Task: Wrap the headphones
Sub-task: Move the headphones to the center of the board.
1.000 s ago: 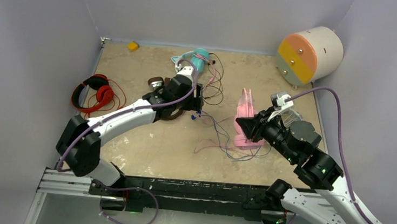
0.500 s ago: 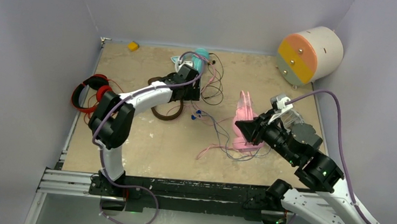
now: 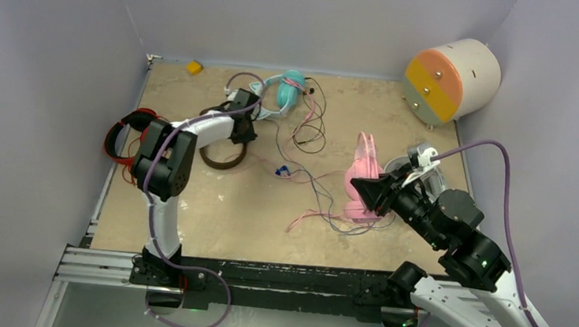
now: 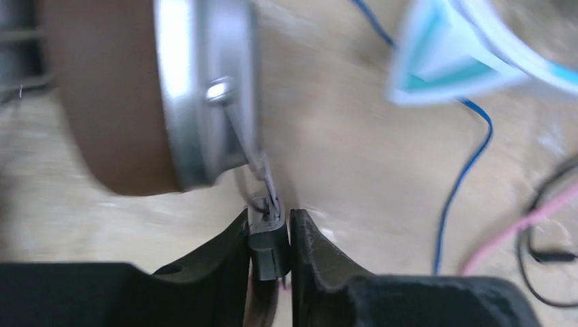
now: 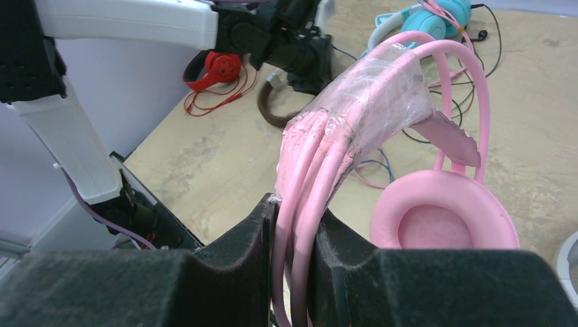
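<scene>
The left gripper (image 4: pixel 269 225) had its jaws drawn almost together, pinching a small dark piece joined by a thin metal stem to the silver cup of the brown headphones (image 4: pixel 198 95). A second earlier that arm had reached out higher above the table (image 3: pixel 210 220) toward its middle. Since then it had come down close to the table top, and the gripper had pulled back and to the left. The brown headphones lay at the back left of the table and had shifted a little leftward with it. With the arm out of the way, the teal headphones (image 3: pixel 289 88) behind them showed more fully. A blue cord (image 4: pixel 463 170) trailed over the tabletop just beside the brown pair.

The right gripper (image 5: pixel 293 218) was closed narrowly on the band of the pink headphones (image 5: pixel 382 116), where clear film was wrapped around it. It had kept that hold throughout. The pink pair sat right of the table's centre, one ear pad hanging below the band in the wrist view. Over the second it had moved slightly to the right with the gripper, and its thin cables still trailed on the table to the left.

The red headphones (image 3: pixel 135 130) by the left wall had not moved.
</scene>
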You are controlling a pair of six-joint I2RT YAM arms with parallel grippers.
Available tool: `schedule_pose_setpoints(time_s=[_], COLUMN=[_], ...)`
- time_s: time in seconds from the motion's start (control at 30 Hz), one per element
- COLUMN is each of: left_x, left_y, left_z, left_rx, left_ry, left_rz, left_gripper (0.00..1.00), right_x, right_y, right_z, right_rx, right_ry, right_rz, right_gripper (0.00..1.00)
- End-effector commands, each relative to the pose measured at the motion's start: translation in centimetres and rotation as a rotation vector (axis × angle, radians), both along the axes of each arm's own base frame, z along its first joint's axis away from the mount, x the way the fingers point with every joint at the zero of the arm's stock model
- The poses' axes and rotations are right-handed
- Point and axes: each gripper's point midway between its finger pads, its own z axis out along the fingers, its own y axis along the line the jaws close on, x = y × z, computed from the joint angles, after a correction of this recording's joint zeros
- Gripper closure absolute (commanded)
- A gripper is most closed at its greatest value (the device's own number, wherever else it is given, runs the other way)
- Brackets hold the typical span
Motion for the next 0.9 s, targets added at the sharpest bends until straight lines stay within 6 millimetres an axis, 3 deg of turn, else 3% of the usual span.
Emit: schedule_pose_setpoints(time_s=[0.0, 0.13, 0.2, 0.4, 0.5, 0.57, 0.7, 0.77, 0.87], left_x=[0.9, 0.0, -0.1, 1.1, 1.3, 0.8, -1.1, -2.9, -5.9], left_y=[8.4, 15.1, 15.9, 13.7, 12.0, 10.6, 7.4, 5.2, 0.4], left_z=[2.7, 5.0, 6.1, 8.3, 9.3, 10.0, 11.7, 12.2, 12.9], left_rx=[-0.02, -0.089, -0.126, -0.232, -0.284, -0.304, -0.185, -0.129, -0.18], left_ry=[-0.065, -0.12, -0.155, -0.209, -0.209, -0.189, -0.149, -0.137, -0.144], left_rz=[0.233, 0.47, 0.496, 0.399, 0.307, 0.254, 0.177, 0.114, -0.043], left_gripper=[0.81, 0.89, 0.9, 0.79, 0.57, 0.36, 0.16, 0.15, 0.25], right_x=[0.2, 0.3, 0.5, 0.8, 0.5, 0.4, 0.3, 0.2, 0.1], right_y=[-1.0, -1.0, -0.8, 0.0, 0.3, 0.2, 0.3, 0.4, 0.4], right_z=[2.5, 2.4, 2.4, 2.4, 2.2, 2.0, 1.6, 1.5, 1.5], right_rx=[0.049, 0.058, 0.058, 0.054, 0.047, 0.039, 0.03, 0.031, 0.032], right_ry=[-0.07, -0.067, -0.067, -0.061, -0.052, -0.045, -0.035, -0.034, -0.033], right_rz=[-0.041, -0.05, -0.049, -0.03, -0.009, -0.007, 0.001, 0.011, 0.012], right_gripper=[0.76, 0.76, 0.76, 0.76, 0.76, 0.75, 0.75, 0.75, 0.75])
